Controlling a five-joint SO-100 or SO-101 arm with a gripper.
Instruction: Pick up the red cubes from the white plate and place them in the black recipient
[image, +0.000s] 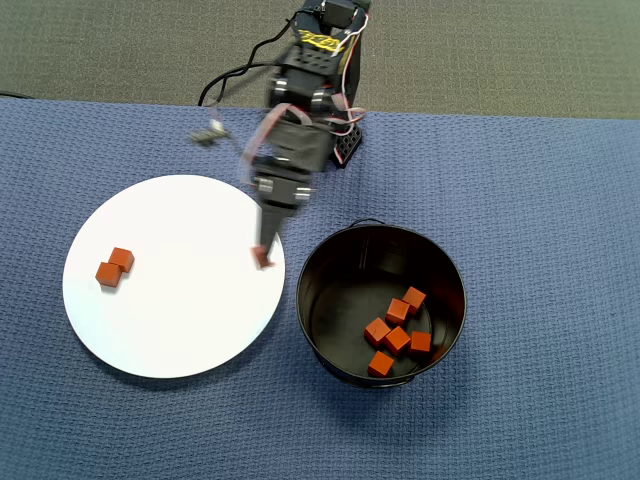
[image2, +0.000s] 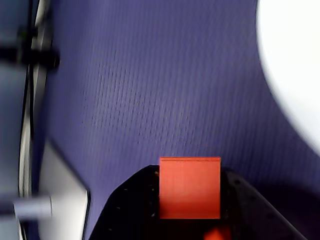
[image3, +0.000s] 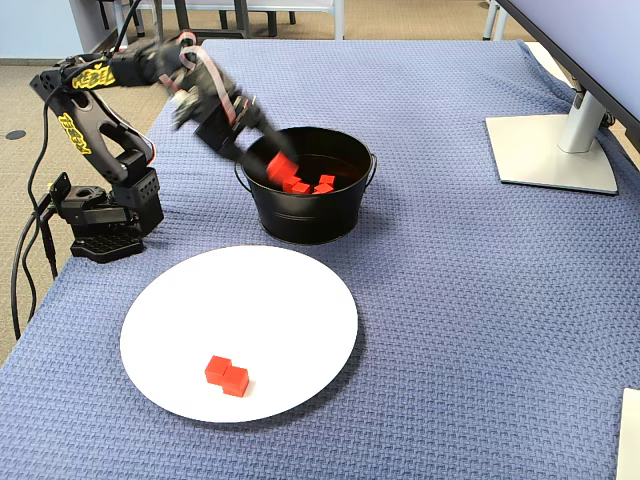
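My gripper is shut on one red cube and holds it above the right edge of the white plate, just left of the black recipient. The wrist view shows that cube clamped between the dark jaws of the gripper, with blue cloth below. In the fixed view the gripper is at the near-left rim of the black recipient. Two red cubes lie touching on the plate's left side. Several red cubes rest in the recipient's bottom.
A blue woven cloth covers the table. The arm's base stands at the left table edge with cables hanging off it. A monitor stand sits at the far right. A white object pokes in at the bottom right corner.
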